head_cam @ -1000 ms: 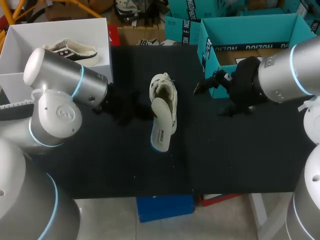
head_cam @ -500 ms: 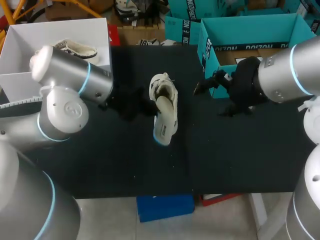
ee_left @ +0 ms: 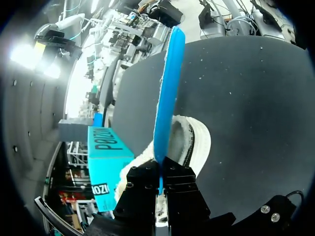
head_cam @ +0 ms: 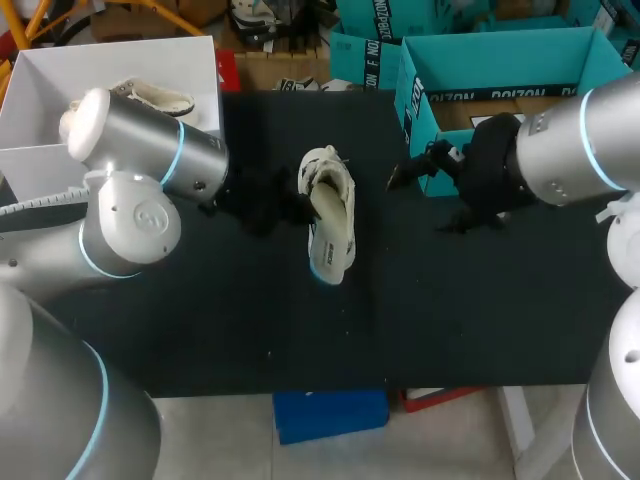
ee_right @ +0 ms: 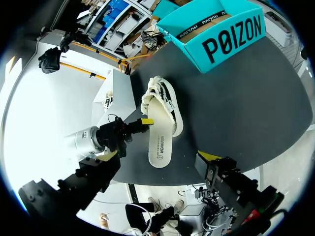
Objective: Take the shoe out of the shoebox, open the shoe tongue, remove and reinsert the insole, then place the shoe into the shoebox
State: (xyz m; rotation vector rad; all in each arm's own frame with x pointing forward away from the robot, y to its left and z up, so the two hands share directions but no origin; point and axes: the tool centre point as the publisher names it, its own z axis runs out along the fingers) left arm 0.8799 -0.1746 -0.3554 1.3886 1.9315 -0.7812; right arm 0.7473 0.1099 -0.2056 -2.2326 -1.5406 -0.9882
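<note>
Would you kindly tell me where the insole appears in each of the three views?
Head view: insole mid-table, sticking out of the shoe.
Left wrist view: insole edge-on, blue, clamped between the fingers.
Right wrist view: insole ahead, lying over the shoe.
Shared landmark: the teal shoebox.

You have bold dark lettering across the wall of the teal shoebox (ee_right: 231, 42) beyond the shoe (ee_right: 156, 91). From overhead, pale lettering runs along a dark band on that same box. A short line of small dark print sits on the insole (ee_right: 160, 145) lying over the shoe.
</note>
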